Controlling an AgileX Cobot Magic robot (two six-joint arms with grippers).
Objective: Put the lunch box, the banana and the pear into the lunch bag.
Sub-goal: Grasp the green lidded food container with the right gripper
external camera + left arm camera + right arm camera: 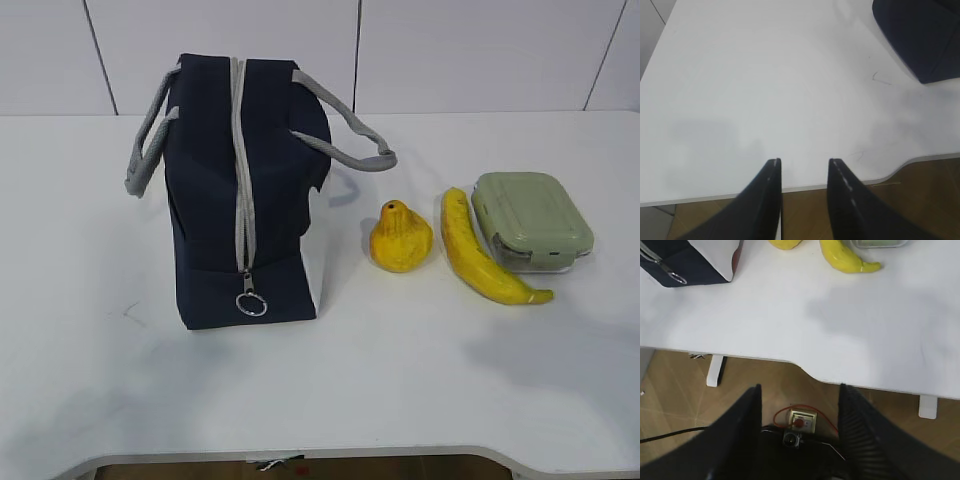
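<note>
The navy lunch bag (240,190) stands on the white table (350,380), zipper shut, ring pull (251,303) hanging at its front. To its right lie the yellow pear (400,238), the banana (480,255) and the lunch box (531,220) with its sage-green lid. Neither gripper shows in the exterior view. My left gripper (804,162) is open and empty over the table's near edge, the bag's corner (920,35) at its upper right. My right gripper (800,387) is open and empty, off the table's front edge above the floor. The bag (690,262), pear (785,243), banana (845,259) and lunch box (877,243) lie along its top edge.
The table's front edge has a curved cut-out (300,455). Below it are a wooden floor (680,390), white table legs (715,371) and a small box with a red button and red cable (802,421). A white panelled wall (450,50) stands behind the table.
</note>
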